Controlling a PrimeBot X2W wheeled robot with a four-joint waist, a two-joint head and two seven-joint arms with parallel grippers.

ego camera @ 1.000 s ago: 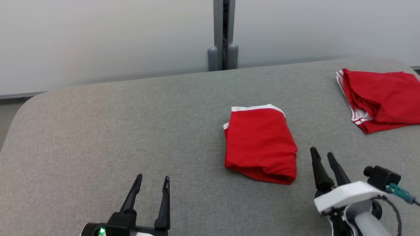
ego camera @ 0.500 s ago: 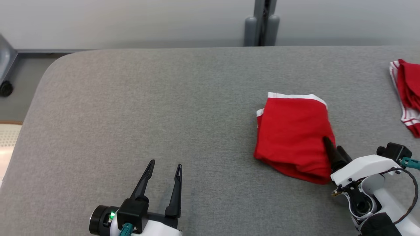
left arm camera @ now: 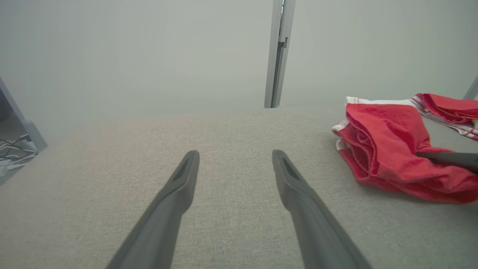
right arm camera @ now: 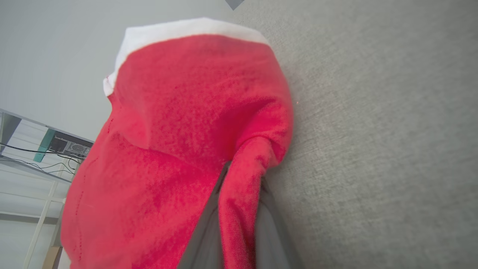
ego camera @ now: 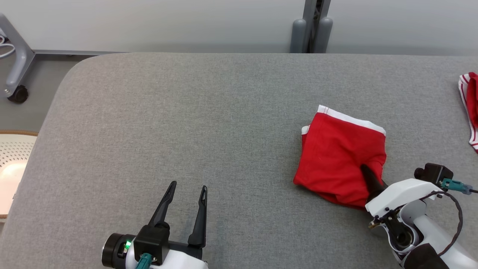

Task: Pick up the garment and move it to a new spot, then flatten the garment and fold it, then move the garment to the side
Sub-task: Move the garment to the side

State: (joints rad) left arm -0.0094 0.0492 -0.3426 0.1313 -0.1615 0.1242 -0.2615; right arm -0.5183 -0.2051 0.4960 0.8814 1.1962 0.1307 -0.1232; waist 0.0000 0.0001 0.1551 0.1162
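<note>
Red garment (ego camera: 341, 160) with white waistband lies folded on the grey tabletop (ego camera: 186, 112), right of centre, waistband on the far side and a bulky fold at the near edge. Right end effector (ego camera: 368, 175) is at the garment's near-right corner, fingers pressed together on a ridge of red fabric; the right wrist view shows that ridge pinched between the two dark fingers, with the cloth bunched up around them. Left end effector (ego camera: 188, 186) sits low at the near left over bare tabletop, well apart from the garment, fingers spread and holding nothing. Second red garment with white stripes (ego camera: 471, 108) is at the far right edge, apart from the first. Grey post (ego camera: 312, 26) stands behind the tabletop, and a wheeled frame (ego camera: 16, 56) at upper left.
</note>
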